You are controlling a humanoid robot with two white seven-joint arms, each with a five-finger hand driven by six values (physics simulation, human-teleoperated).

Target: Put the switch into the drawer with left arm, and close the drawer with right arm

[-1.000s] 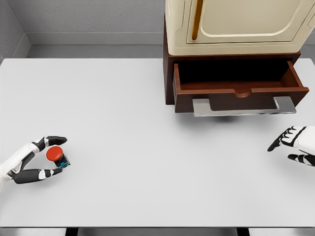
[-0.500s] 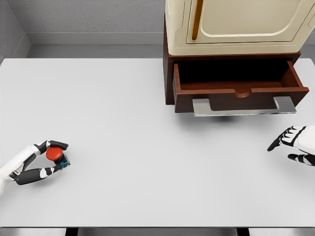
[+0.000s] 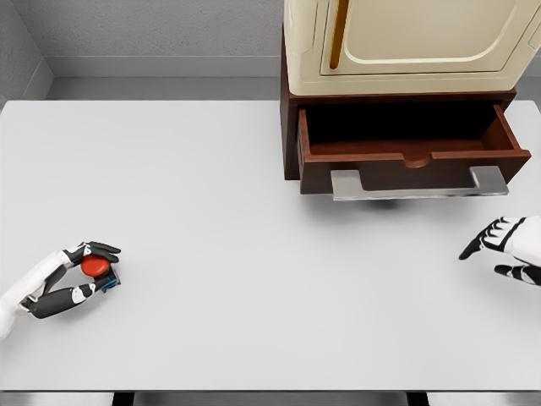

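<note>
The switch (image 3: 96, 267), a small dark block with a red round button on top, sits at the table's left front. My left hand (image 3: 84, 272) is curled around it, thumb under and fingers over the red cap. The brown wooden drawer (image 3: 412, 161) stands pulled out at the back right, its dark inside showing nothing, with a grey metal handle (image 3: 418, 183) along its front. My right hand (image 3: 507, 249) rests at the right edge, below the drawer, fingers relaxed and holding nothing.
A cream cabinet (image 3: 406, 42) with a brass handle sits on top of the drawer's brown housing. The white table (image 3: 237, 237) spreads between the two hands. A grey wall runs behind.
The left hand's fingers have closed further over the switch's red cap, which now shows less. The right hand and the drawer have not moved.
</note>
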